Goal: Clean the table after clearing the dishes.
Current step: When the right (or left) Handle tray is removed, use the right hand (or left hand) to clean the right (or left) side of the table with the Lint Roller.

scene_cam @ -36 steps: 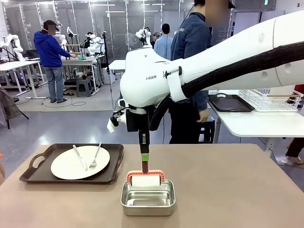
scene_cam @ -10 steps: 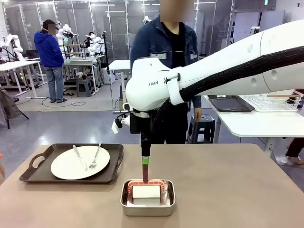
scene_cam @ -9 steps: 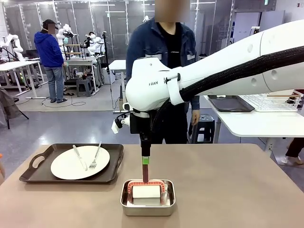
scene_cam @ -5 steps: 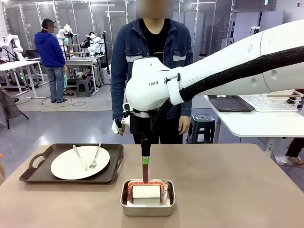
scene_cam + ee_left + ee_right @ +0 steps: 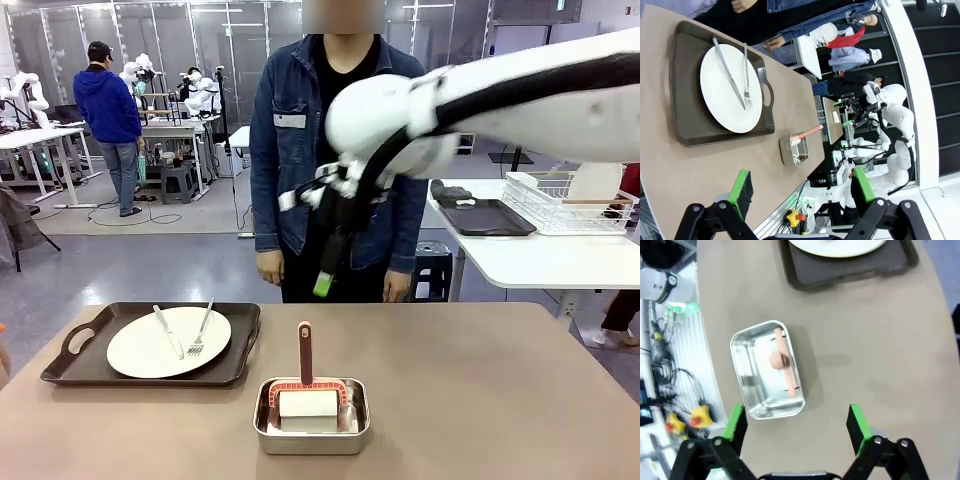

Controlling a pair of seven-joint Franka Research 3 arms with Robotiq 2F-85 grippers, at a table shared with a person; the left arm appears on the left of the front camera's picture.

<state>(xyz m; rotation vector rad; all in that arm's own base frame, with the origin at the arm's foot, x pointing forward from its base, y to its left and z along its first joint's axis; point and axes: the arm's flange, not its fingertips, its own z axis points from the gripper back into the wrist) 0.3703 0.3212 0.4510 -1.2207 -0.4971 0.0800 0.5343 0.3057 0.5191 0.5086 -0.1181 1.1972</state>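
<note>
On the tan table (image 5: 490,400), a white plate (image 5: 168,341) with a knife and fork lies on a dark brown tray (image 5: 70,362) at the left. It is also in the left wrist view, plate (image 5: 730,90) on tray (image 5: 687,75). A steel pan (image 5: 311,428) at the front middle holds a white cleaning tool whose pink handle (image 5: 305,352) stands upright and free. My right gripper (image 5: 322,284) hangs open high above the pan. From above, the right gripper (image 5: 796,424) looks down on the pan (image 5: 767,371). My left gripper (image 5: 801,186) is open and holds nothing.
A person in a denim jacket (image 5: 330,150) stands at the table's far edge, hands down at the sides. Another table with a dark tray and a wire rack (image 5: 565,208) stands at the back right. The tabletop's right half lies bare.
My right gripper has let go of the tool's handle and risen up and to the right. The tool stays in the pan. The person has stepped to the middle of the far edge.
</note>
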